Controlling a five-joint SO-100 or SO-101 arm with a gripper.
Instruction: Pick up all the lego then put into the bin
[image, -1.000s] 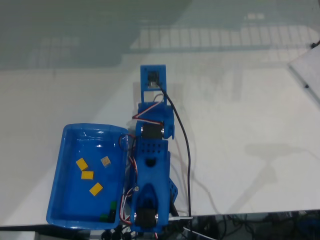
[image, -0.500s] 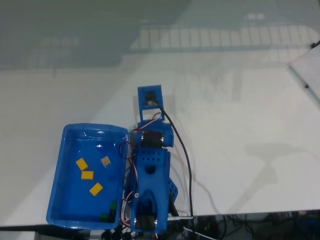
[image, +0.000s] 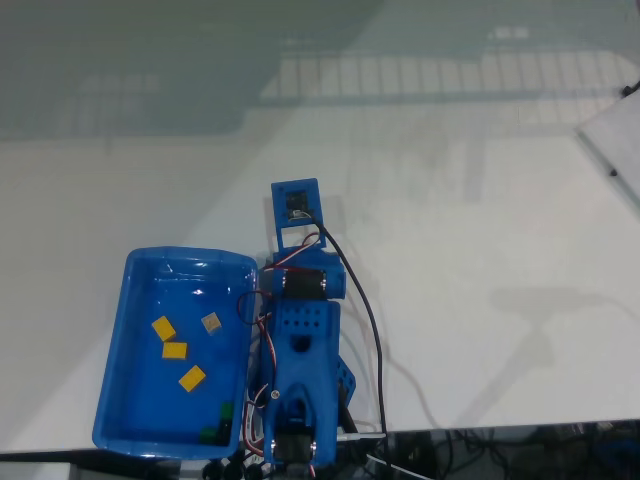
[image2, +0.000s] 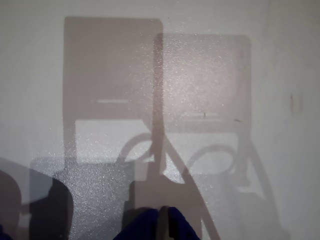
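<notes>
**Folded arm beside loaded bin on white desk**

Fixed view: blue arm folded back at the lower centre of the white desk, black cable looping down its right side. Blue bin just left of the arm, its right wall close beside the arm's body. Inside the bin, three yellow lego bricks in a loose column left of centre, spaced apart; one pale tan lego brick to their upper right. Small green and dark pieces near the bin's lower right corner.

Wrist view: hand entering from the bottom edge as two dark blue tips pressed together with only a thin seam between them, clenched on nothing visible. Bare speckled desk surface beyond, crossed by overlapping grey shadows of the arm and its cable.
</notes>
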